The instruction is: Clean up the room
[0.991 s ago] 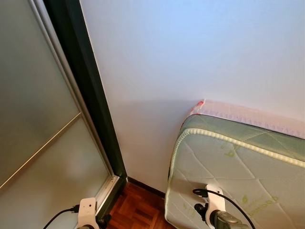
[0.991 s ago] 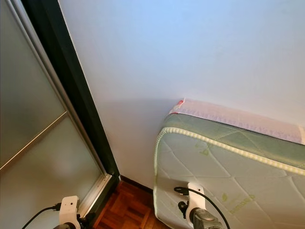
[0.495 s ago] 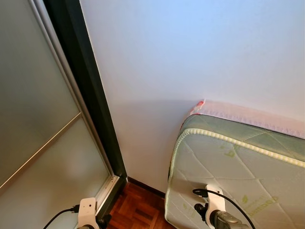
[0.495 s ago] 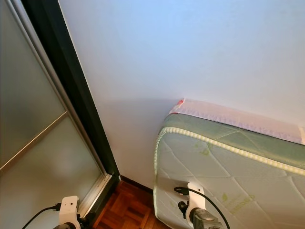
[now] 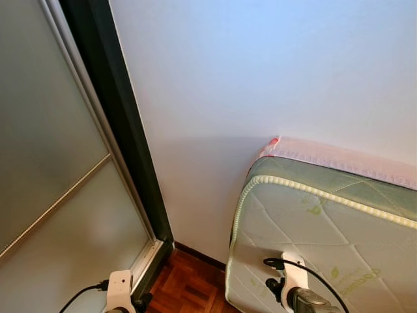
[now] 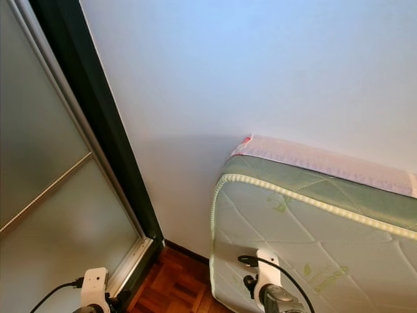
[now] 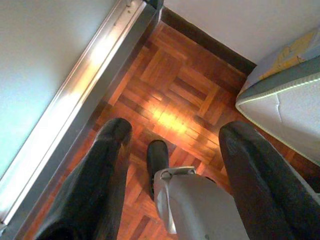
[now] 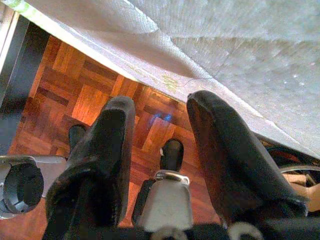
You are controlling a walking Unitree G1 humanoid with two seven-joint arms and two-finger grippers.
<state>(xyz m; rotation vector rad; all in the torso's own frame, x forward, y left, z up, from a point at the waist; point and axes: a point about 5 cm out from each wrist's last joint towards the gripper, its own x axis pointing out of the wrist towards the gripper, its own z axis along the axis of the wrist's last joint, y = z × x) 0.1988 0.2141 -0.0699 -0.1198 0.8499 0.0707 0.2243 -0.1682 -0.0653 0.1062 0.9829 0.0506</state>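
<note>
currently the head camera faces a corner of the room. a plain white wall (image 5: 260, 72) fills the upper area. on the robot's left stands a frosted sliding door (image 5: 52, 189) with a dark frame (image 5: 124, 137) and a metal floor track (image 7: 85, 85). on the robot's right a quilted green-and-white mattress (image 5: 326, 228) stands on its long edge, leaning against the wall, with a pink-trimmed layer (image 5: 339, 156) along its top edge. between the door frame and the mattress lies a narrow strip of reddish parquet floor (image 7: 175, 95), bordered by a dark skirting board (image 7: 210, 42) at the foot of the wall.

both arms hang low at the bottom of the head views, each wrist showing a white camera mount with a black cable: left wrist (image 5: 120, 290), right wrist (image 5: 293, 280).

left gripper (image 7: 175, 145): fingers spread wide apart, nothing between them, pointing down at the parquet floor near the door track. a corner of the mattress lies to one side, well apart from the fingers (image 7: 100, 175).

right gripper (image 8: 160, 130): fingers released and parted, nothing held, hanging just beside the lower edge of the mattress above the parquet. a dark rounded part (image 8: 172, 150), probably the robot's own foot, shows below between the fingers.
</note>
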